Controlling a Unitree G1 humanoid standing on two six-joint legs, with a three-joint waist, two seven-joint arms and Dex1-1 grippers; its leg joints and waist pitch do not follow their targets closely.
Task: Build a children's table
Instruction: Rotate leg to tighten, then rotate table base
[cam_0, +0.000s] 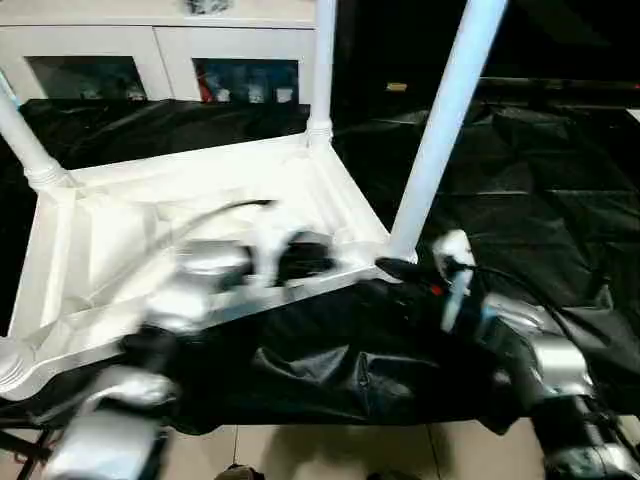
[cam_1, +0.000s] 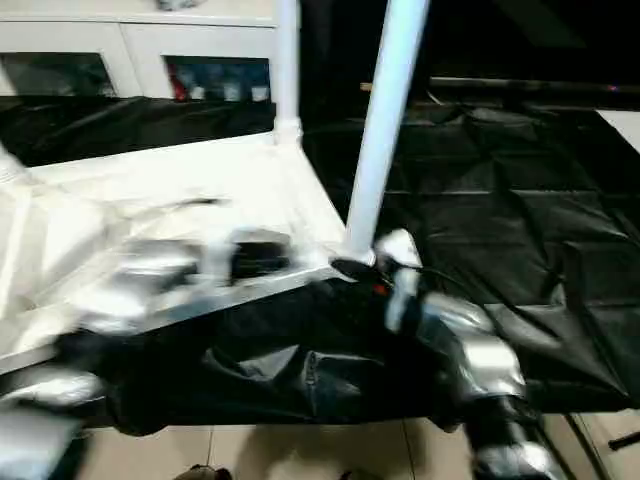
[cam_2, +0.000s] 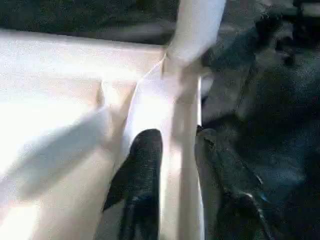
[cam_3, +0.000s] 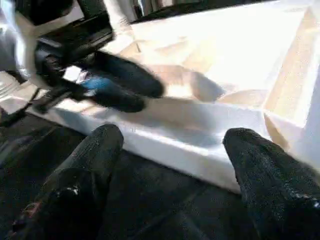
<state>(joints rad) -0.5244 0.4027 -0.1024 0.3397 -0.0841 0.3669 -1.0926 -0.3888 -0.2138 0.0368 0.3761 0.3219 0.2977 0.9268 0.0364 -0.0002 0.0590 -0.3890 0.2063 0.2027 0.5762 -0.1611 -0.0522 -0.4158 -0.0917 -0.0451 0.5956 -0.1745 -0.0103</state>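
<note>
Left gripper (cam_2: 172, 150) straddling tabletop (cam_0: 130, 240) rim; right gripper (cam_3: 172, 150) wide, empty.

Black plastic sheeting (cam_0: 520, 170) is covering the work surface, white glass-door cabinet (cam_0: 160, 60) standing behind, beige tiled floor (cam_0: 330, 450) showing below.

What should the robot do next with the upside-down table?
Probably pull both grippers back. The tabletop lies upside down with legs standing in its corner sockets. The left gripper straddles the rim with its fingers apart, and the right gripper is open, holding nothing.
</note>
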